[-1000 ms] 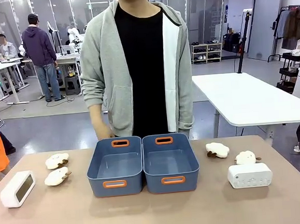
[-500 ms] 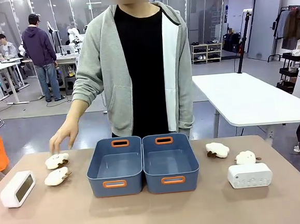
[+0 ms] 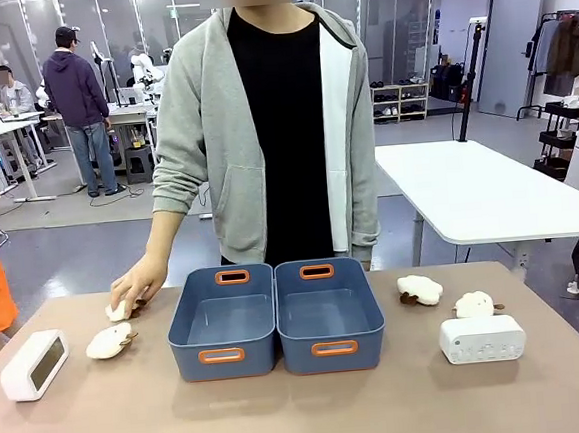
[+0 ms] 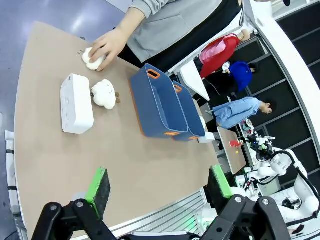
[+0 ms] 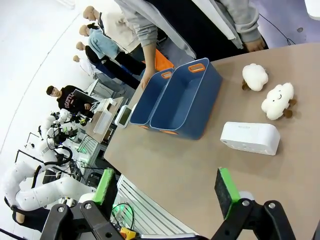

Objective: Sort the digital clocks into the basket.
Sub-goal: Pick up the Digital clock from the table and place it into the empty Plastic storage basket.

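Left wrist view: your left gripper hangs above the table's near edge with its green pads spread wide and nothing between them. The right gripper is also spread and empty, over the near edge on its own side.

Neither clock has moved in the last second. The left clock lies by the table's left edge, toward the near-left corner. The right clock lies by the right edge, just in front of a plush toy.

Mid-table, the two bins stand side by side, touching, and both are empty. You cannot tell which one is meant for the clocks.

The change is farther back. A second ago the person's hand hung by the left bin's far edge. Half a second ago it hovered over the far plush on the left side, and now it rests on that toy.

No clock is sorted yet. The person appears to be handling the plush toys, which would leave the clocks to you. The right clock looks like the freer first pick, since the hand is working near the left one.
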Robot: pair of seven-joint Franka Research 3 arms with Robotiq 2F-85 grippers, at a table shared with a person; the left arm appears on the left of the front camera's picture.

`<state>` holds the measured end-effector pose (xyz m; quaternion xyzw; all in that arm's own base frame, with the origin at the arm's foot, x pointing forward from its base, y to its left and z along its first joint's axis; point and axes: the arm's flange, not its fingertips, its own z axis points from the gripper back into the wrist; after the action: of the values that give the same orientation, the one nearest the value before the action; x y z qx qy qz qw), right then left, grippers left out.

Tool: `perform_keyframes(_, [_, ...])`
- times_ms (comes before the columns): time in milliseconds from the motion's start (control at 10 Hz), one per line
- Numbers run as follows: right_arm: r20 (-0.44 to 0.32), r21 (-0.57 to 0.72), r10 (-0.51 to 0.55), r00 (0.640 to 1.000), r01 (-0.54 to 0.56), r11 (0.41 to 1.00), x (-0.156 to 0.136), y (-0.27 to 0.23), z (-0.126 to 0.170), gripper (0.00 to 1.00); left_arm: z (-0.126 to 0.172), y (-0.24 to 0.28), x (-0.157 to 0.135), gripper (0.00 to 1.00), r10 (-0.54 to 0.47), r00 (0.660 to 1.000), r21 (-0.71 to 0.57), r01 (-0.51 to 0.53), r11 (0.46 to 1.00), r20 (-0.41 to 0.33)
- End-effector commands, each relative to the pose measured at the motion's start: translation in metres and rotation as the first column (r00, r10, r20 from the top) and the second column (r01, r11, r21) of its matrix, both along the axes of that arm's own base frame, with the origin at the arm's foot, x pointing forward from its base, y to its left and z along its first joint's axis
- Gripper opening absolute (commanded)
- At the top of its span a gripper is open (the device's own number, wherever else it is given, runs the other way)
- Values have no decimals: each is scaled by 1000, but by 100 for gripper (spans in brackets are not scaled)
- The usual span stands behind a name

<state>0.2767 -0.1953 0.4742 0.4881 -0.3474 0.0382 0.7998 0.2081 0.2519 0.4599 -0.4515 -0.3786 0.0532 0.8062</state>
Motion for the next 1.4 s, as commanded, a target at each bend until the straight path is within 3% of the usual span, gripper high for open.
perform_keyframes(0, [18, -10, 10, 1000, -9, 1000, -1, -2, 0, 100, 1, 2, 1, 100, -11, 1000, -4, 11, 1000, 29])
perform_keyframes(900, [0, 1, 1, 1000, -1, 1000, 0, 0, 0, 100, 1, 2, 1, 100, -11, 1000, -4, 11, 1000, 29])
perform_keyframes(1000, [92, -260, 89, 992, -63, 964, 3, 12, 10, 100, 1, 2, 1, 100, -11, 1000, -4, 11, 1000, 29])
perform_keyframes(1100, [130, -523, 361, 923, -246, 816, 9, 26, 23, 100, 1, 2, 1, 100, -11, 1000, -4, 11, 1000, 29])
perform_keyframes(1200, [60, -786, 554, 830, -303, 539, 23, 40, 34, 100, 1, 2, 1, 100, -11, 1000, -4, 11, 1000, 29])
perform_keyframes(1300, [-8, -854, 708, 706, -373, 362, 39, 60, 44, 100, 1, 2, 1, 100, -11, 1000, -4, 11, 1000, 29])
